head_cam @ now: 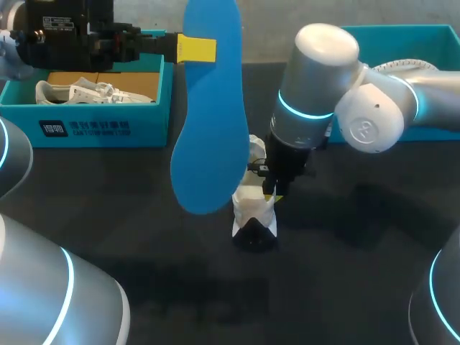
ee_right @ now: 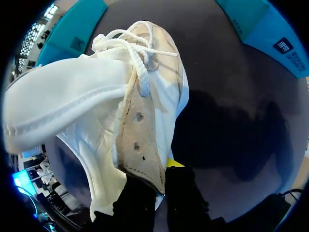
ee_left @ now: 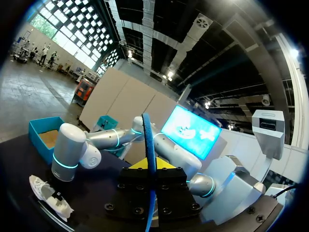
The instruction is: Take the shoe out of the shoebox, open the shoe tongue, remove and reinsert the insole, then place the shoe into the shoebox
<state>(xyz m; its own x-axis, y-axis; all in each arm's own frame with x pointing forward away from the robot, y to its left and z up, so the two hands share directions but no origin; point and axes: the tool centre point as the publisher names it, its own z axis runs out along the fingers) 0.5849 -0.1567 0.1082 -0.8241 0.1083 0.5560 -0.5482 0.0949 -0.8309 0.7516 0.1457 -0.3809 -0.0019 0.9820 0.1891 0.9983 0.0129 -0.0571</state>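
Observation:
A blue insole [head_cam: 208, 122] hangs upright over the table, with my left gripper [head_cam: 195, 49] shut on its upper part. In the left wrist view the insole [ee_left: 149, 145] shows edge-on between that gripper's [ee_left: 150, 166] fingers. A white shoe [head_cam: 255, 215] stands on the black table near the middle, toe toward the back. My right gripper [head_cam: 272, 192] is shut on its upper edge from above. In the right wrist view the shoe [ee_right: 91, 96] fills the picture, and the gripper [ee_right: 157, 186] pinches its tan eyelet flap [ee_right: 140, 140] below the loose laces.
A teal shoebox [head_cam: 86, 126] stands at the back left with a second white shoe [head_cam: 93, 92] lying in it. Another teal box [head_cam: 402, 32] sits at the back right, behind my right arm. The dark tabletop [head_cam: 345, 237] spreads right of the shoe.

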